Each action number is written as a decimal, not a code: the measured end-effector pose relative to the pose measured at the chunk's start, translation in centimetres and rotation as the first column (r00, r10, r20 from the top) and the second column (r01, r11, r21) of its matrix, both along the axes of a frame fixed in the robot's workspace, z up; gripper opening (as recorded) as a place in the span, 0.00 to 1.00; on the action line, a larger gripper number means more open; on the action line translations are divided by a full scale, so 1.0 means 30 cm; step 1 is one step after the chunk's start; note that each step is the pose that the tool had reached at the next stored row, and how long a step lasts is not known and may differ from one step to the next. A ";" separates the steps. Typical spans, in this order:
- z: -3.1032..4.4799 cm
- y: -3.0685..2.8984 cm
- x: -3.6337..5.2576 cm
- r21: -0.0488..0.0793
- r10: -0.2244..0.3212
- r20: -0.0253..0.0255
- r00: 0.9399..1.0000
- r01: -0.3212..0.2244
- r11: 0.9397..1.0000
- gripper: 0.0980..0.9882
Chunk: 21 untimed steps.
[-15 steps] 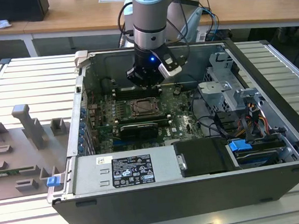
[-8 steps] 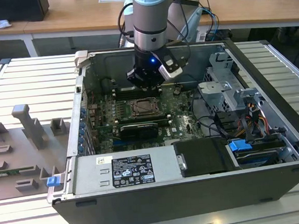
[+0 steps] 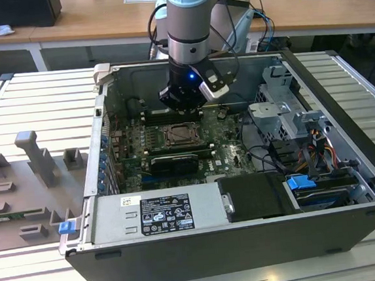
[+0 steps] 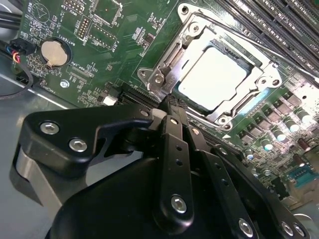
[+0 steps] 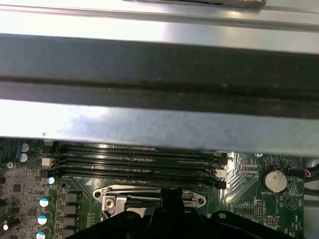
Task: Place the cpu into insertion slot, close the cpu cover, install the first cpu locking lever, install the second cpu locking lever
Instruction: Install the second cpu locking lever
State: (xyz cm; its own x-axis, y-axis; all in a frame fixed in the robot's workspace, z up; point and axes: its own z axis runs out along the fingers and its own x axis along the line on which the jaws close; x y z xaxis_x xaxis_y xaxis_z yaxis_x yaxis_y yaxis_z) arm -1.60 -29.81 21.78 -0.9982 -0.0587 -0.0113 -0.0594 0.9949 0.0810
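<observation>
Silvery cpu [image 4: 212, 74] sits in the slot [image 4: 251, 67] under the closed cover [image 4: 164, 67]; gripper [image 4: 172, 102] jaws together beside it.

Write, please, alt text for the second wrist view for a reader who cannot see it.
The black gripper hangs close over a green motherboard, its tip at the edge of the insertion slot, where the pale cpu lies framed by the silver cpu cover. A round coin battery sits off to one side.
</observation>
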 end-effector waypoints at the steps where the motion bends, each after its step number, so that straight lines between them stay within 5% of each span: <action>1: 0.000 -0.001 0.000 0.000 0.000 0.000 1.000 0.000 1.000 0.01; 13: 0.008 -0.031 0.000 0.000 0.000 0.000 1.000 0.000 1.000 0.01; 21: 0.100 -0.031 0.000 0.000 0.000 0.000 1.000 0.000 1.000 0.01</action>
